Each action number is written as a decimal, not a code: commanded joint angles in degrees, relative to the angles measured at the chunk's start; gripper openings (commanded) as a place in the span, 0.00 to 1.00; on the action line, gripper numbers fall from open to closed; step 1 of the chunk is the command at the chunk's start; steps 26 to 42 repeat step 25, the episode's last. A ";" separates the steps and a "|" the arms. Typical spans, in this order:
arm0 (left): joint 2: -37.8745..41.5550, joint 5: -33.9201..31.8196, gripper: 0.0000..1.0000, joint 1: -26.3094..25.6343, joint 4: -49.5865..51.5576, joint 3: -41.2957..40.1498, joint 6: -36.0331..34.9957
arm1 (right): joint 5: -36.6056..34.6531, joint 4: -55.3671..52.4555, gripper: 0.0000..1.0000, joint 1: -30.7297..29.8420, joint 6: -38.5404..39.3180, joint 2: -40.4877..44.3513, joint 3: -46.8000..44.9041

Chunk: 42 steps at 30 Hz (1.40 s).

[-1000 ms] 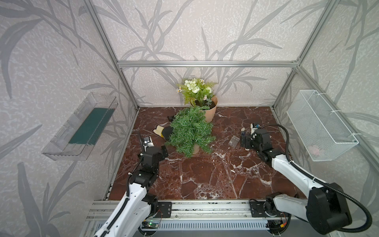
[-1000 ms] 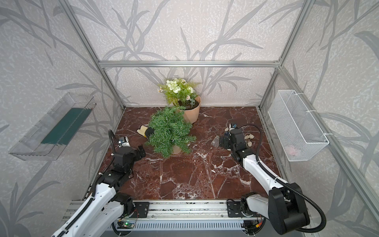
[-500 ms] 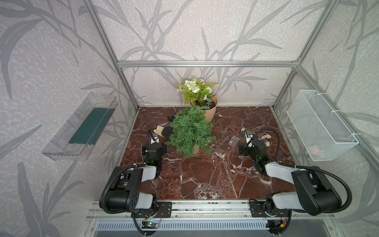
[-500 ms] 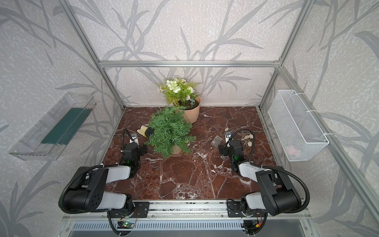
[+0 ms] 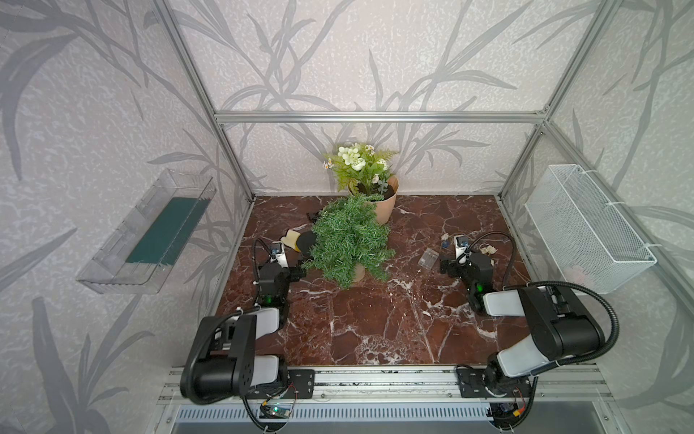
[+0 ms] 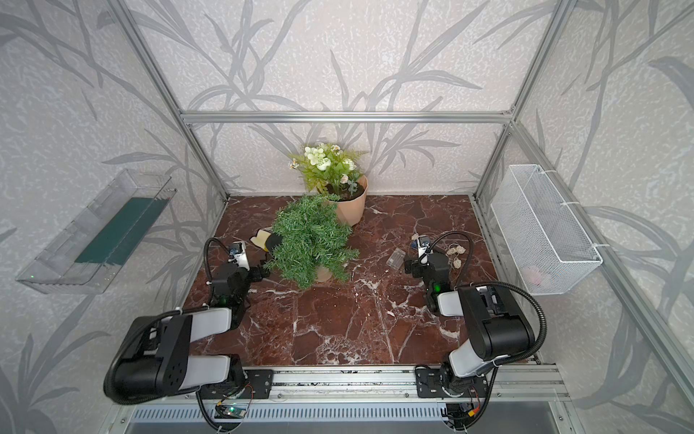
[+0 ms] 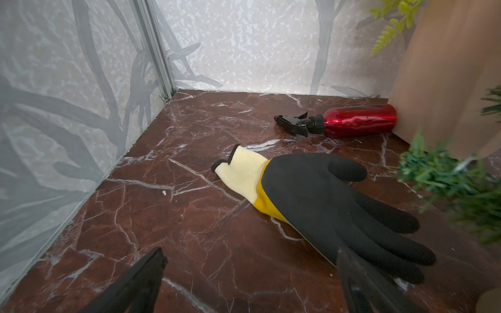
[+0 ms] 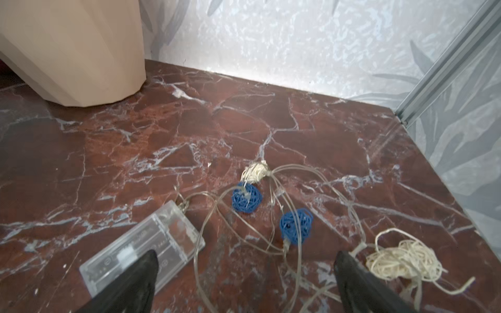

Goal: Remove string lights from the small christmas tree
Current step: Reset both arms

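- Red-brown marble tabletop (image 5: 368, 319): the ground for all items; clock directions are read in both top views with the tree at the dial's centre.
- small christmas tree (image 5: 349, 240): upright and bushy green, near the middle of the tabletop.
- Potted plant (image 5: 383, 210): white flowers in a tan pot, just beside the tree at 1 o'clock.
- left gripper (image 7: 250, 252): at 8 o'clock, jaws spread wide and empty, low over the marble.
- right gripper (image 8: 246, 254): at 3 o'clock, jaws spread wide, gripping nothing, with loops of wire lying between the fingers.
- Glove (image 7: 311, 195): black and yellow, flat at 9 o'clock.
- Spray bottle (image 7: 352, 120): red, lying on its side against the pot.
- string lights (image 8: 245, 199): on the marble at 3 o'clock, well apart from the tree, with blue and cream balls on tangled pale wire.
- Clear box (image 8: 143, 249): at the wire's end, nearest the tree.
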State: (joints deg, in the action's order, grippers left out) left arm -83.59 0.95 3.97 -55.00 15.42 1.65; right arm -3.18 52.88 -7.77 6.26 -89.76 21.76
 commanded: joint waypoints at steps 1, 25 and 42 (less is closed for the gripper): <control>-4.50 8.35 0.99 2.77 -1.49 3.39 2.09 | 1.85 -1.07 0.99 0.61 -0.10 0.69 0.20; -5.89 13.71 0.99 1.77 -1.88 4.56 -2.17 | 2.04 -3.40 0.99 0.91 -0.37 1.34 0.91; -5.89 13.71 0.99 1.77 -1.88 4.56 -2.17 | 2.04 -3.40 0.99 0.91 -0.37 1.34 0.91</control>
